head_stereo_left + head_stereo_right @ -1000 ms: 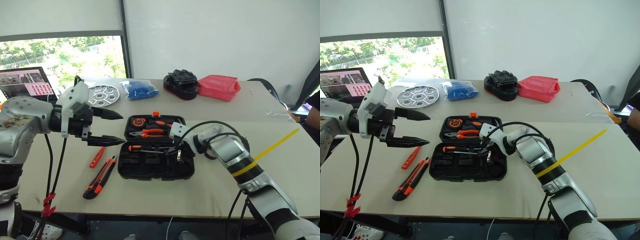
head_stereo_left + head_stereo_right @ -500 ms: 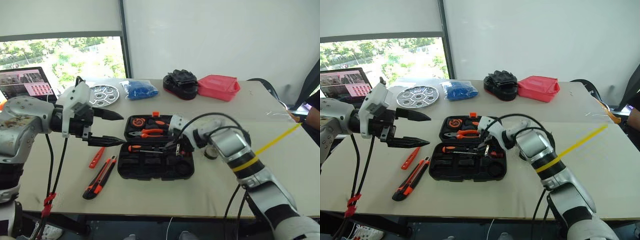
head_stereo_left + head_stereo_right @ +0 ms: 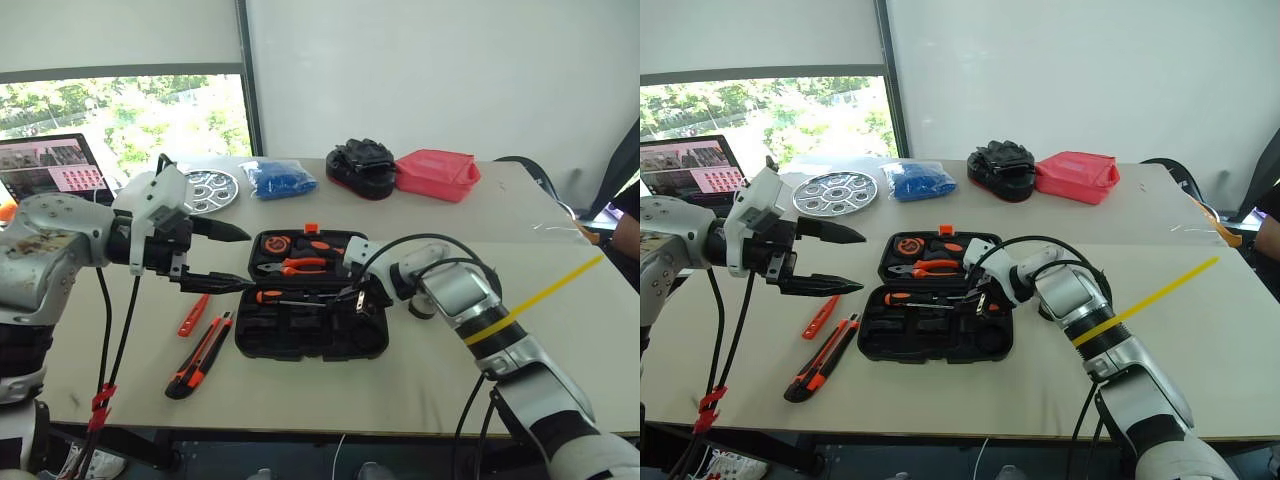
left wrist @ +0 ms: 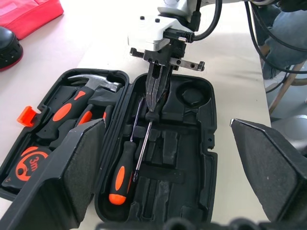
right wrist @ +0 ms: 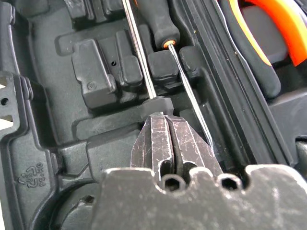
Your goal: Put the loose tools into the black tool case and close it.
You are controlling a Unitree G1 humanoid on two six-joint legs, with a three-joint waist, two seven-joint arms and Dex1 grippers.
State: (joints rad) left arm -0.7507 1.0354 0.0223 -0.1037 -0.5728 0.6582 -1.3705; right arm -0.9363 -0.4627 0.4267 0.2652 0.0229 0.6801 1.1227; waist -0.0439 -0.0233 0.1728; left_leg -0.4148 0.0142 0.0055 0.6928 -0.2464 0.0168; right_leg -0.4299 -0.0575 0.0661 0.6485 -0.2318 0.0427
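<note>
Nearest the bench's front edge, toward its left, lie a long orange-and-black utility knife (image 3: 200, 355) and a slim orange tool (image 3: 193, 314), both outside the open black moulded plastic tool case (image 3: 310, 338) mid-bench. Inside it, the right gripper (image 4: 156, 98), pinched shut, presses a screwdriver (image 4: 125, 168) into its slot; the left gripper (image 3: 222, 258) hovers wide, so fetching the knife seems next.

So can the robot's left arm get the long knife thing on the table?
Probably yes. The utility knife lies in the open on the table, left of the black tool case, with nothing on it. The left gripper hangs above and beside it, fingers wide open and empty.
</note>
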